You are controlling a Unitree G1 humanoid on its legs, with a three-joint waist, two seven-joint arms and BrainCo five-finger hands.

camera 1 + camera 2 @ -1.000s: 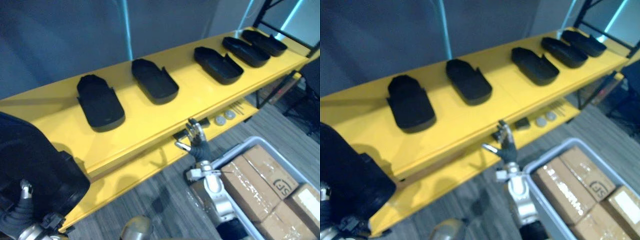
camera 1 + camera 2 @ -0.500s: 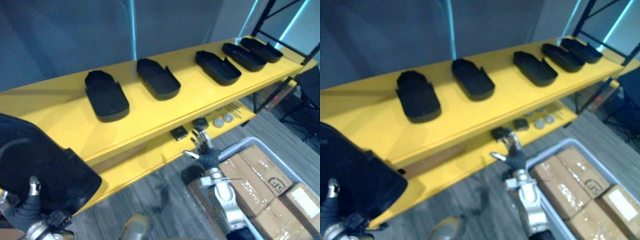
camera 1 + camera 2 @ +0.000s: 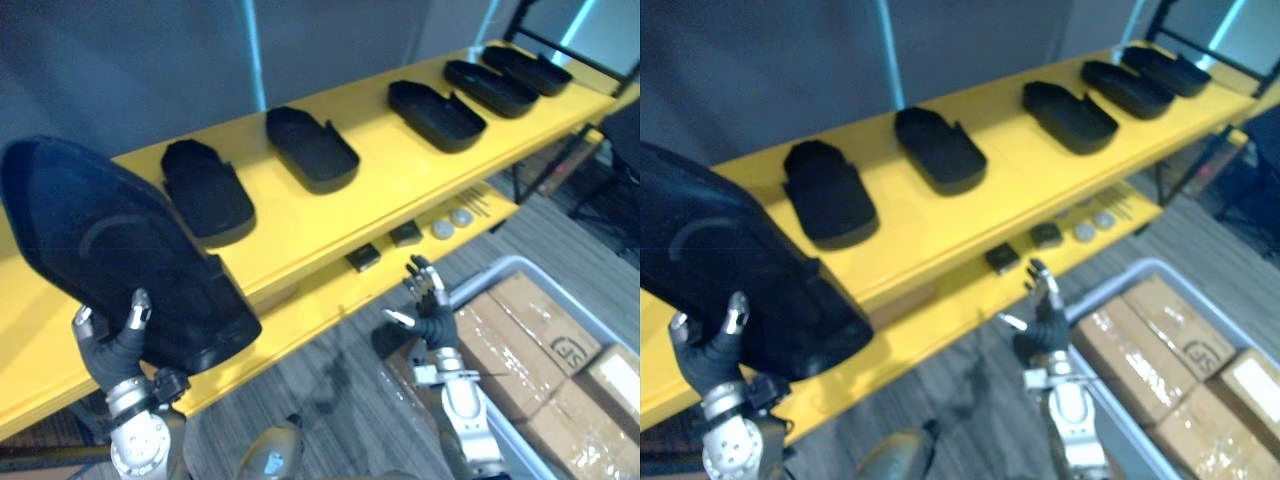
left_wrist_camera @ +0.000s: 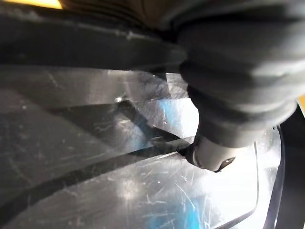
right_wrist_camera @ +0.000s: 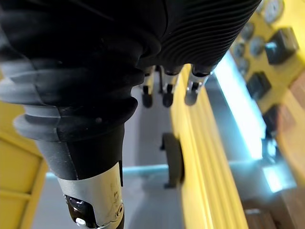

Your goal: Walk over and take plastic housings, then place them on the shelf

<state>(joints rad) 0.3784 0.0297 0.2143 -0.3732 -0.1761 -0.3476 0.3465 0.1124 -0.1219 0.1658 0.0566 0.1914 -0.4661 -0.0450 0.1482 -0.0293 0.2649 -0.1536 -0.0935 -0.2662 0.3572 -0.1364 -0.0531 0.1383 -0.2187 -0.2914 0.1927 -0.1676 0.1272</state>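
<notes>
Currently, your left hand (image 3: 115, 345) grips the near end of the housing (image 3: 110, 240), fingers curled round its edge. The housing's long axis runs away from the hand, across the depth of the shelf (image 3: 300, 220), like the row of housings (image 3: 205, 190) beyond. The free spot lies straight ahead, left of that row. Your right hand (image 3: 430, 310) hangs low, fingers spread, empty.

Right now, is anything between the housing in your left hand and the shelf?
Nothing visible. The left hand holds the housing over the left end of the shelf; the nearest placed housing lies to its right. The shelf under it is hidden.
</notes>
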